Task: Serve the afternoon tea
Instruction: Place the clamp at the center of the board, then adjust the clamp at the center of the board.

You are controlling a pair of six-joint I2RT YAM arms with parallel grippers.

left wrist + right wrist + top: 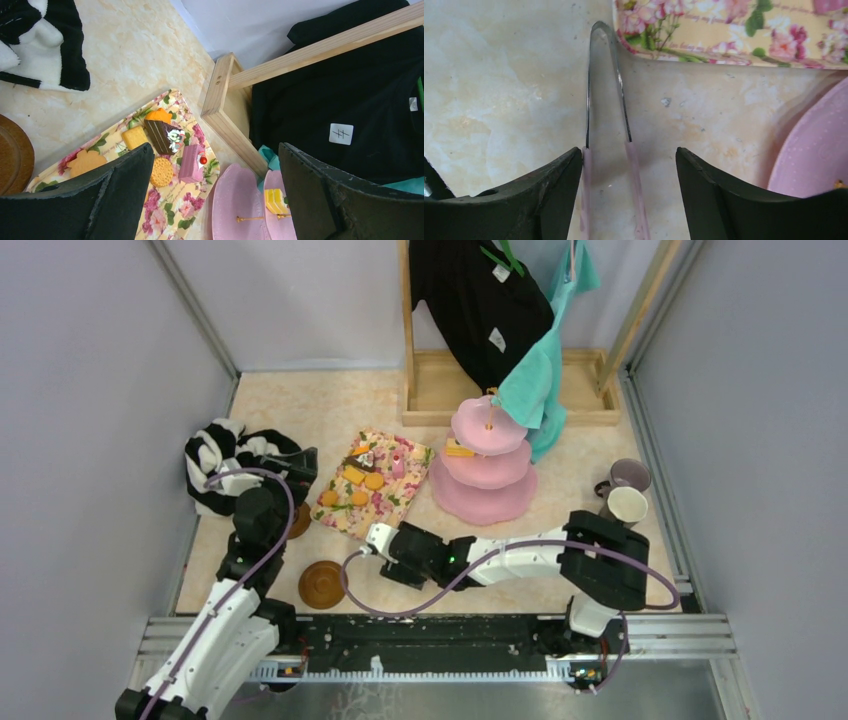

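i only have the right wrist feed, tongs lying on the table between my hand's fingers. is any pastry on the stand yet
Observer: Just one that I can see: a yellow pastry sits on the middle tier of the pink cake stand.
Operator: ok and the left hand, is it carrying anything
Observer: No. It is open, with nothing between its fingers.
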